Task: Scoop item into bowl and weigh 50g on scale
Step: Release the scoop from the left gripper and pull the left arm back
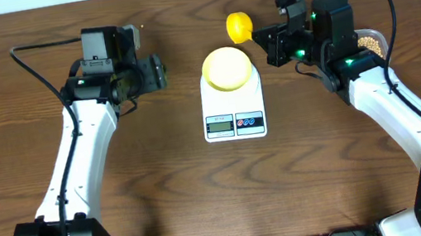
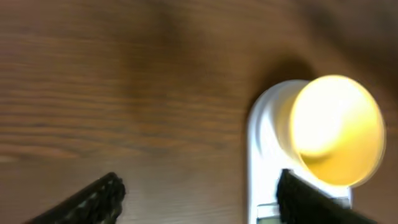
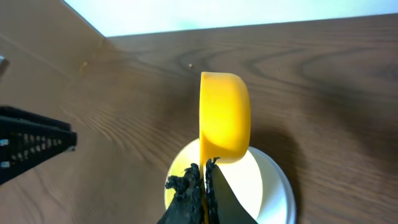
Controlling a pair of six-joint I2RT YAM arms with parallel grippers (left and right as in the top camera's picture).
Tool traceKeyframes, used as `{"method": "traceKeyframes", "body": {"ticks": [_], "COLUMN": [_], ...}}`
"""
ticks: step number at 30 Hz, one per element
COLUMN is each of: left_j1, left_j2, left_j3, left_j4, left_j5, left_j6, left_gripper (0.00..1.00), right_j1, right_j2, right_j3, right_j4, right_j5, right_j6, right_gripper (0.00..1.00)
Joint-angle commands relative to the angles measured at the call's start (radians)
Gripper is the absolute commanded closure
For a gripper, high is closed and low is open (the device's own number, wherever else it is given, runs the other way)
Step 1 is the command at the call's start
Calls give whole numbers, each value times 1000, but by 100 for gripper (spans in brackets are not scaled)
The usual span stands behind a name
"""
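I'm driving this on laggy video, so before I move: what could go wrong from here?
1. In the overhead view the scoop sits beyond the far rim of the bowl, tipped on its side; anything it pours could miss and hit the table.
2. The right gripper pinches the scoop only at its very tips; it may twist.
3. The open left gripper sits near the scale; a nudge could disturb the reading.
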Motion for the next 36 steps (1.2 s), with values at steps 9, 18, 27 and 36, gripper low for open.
{"method": "traceKeyframes", "body": {"ticks": [9, 18, 27, 36], "left_j1": [17, 17, 16, -22], "left_j2": [3, -8, -84, -83], "left_j3": [9, 9, 9, 9], "left_j4": [-7, -47, -56, -138], "left_j5": [-88, 44, 214, 431], "left_j6": [101, 281, 363, 244], "left_gripper": [2, 2, 2, 2], "right_j1": [-9, -9, -9, -9], "right_j2": [0, 0, 0, 0], "right_j3": [14, 14, 14, 14], "right_j4": [-29, -29, -29, -40], "right_j5": [62, 66, 66, 66], "right_j6": [-49, -52, -52, -52], "right_gripper": [99, 99, 99, 99]}}
